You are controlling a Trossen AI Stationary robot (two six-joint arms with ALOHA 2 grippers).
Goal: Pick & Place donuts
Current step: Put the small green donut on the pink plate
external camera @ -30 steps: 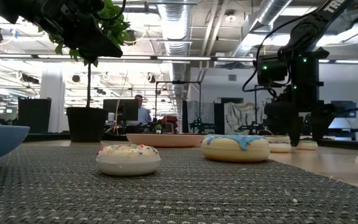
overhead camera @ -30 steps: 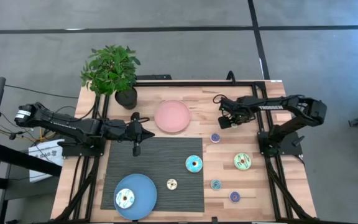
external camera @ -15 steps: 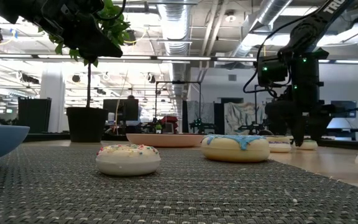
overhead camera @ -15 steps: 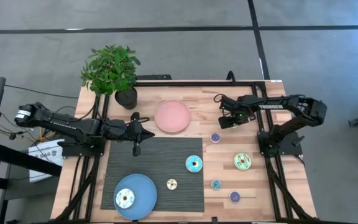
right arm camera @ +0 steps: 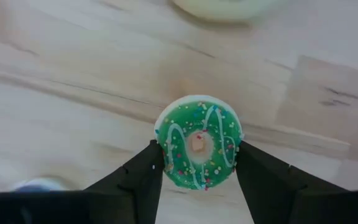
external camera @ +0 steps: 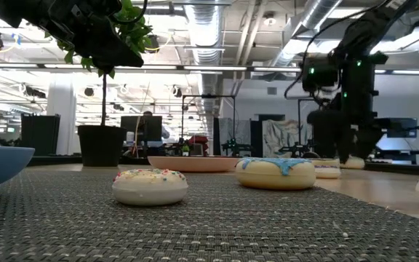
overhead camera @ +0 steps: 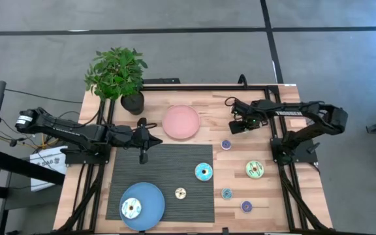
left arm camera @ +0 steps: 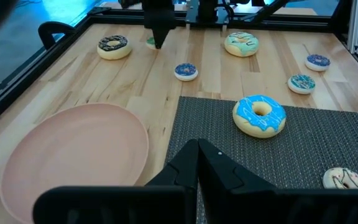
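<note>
My right gripper is shut on a small green donut with sprinkles, above the bare wood right of the pink plate. A brown-iced donut lies close by. My left gripper is shut and empty, held above the mat's far left corner. A teal donut and a cream one rest flat on the mat. Another sits on the blue plate. A pale green donut and three small blue-purple ones lie on the wood. My right gripper pinches the green donut by its outer rim, one finger on each opposite side. The fingers come from above, pointing down. The donut lies flat in the hold, iced face up; I cannot tell whether it is clear of the wood.
A potted plant stands at the far left corner. The dark ribbed mat covers the near left half of the table. The black frame rails run along both sides. Bare wood lies between the pink plate and the right arm's base.
In the low view my right gripper has risen a little from the table and drifted slightly sideways, its arm shifting with it. The left arm and the loose donuts have kept still.
</note>
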